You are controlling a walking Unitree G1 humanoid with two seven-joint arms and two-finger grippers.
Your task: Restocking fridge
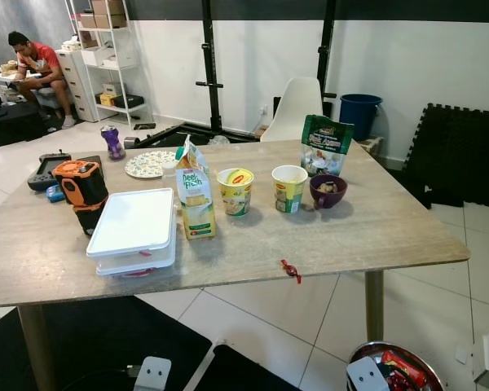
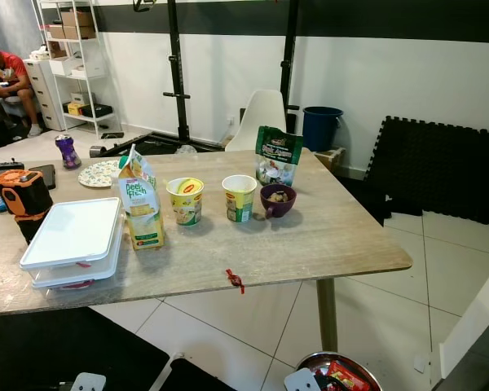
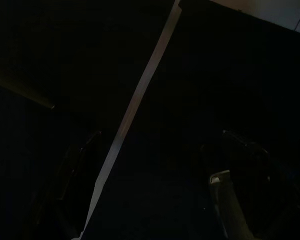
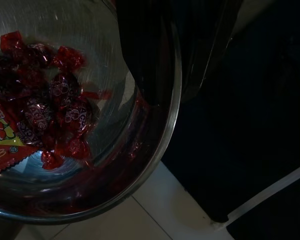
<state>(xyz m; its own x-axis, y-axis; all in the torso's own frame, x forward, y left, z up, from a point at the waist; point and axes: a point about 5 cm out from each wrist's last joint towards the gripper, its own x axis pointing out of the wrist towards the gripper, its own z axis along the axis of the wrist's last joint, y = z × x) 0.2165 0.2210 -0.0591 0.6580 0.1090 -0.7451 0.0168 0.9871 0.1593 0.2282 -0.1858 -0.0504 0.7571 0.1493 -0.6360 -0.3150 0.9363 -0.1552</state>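
Candies in red wrappers (image 4: 55, 105) sit in the metal bowl (image 4: 160, 145) my right tool (image 4: 175, 55) grips by the rim, fingers closed over it, below the worktop (image 1: 375, 236) edge. On the worktop, a milk carton (image 1: 196, 195) stands beside two noodle cups (image 1: 235, 191). Left tool: too dark, I cannot tell.

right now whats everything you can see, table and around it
white lidded containers: 2, stacked, table's left side
milk carton: 1, green and yellow, beside the containers
noodle cups: 2, yellow, table centre
purple bowl: 1, right of the cups
green snack bag: 1, behind the bowl
patterned plate: 1, far left
purple bottle: 1, far left edge
orange device: 1, left edge
red candy: 1, front edge
white chair: 1, behind table
blue bin: 1, by wall
person: 1, seated far left
metal bowl: 1, holding red candies, gripped at its rim
right gripper: on the bowl's rim
left gripper: in the dark
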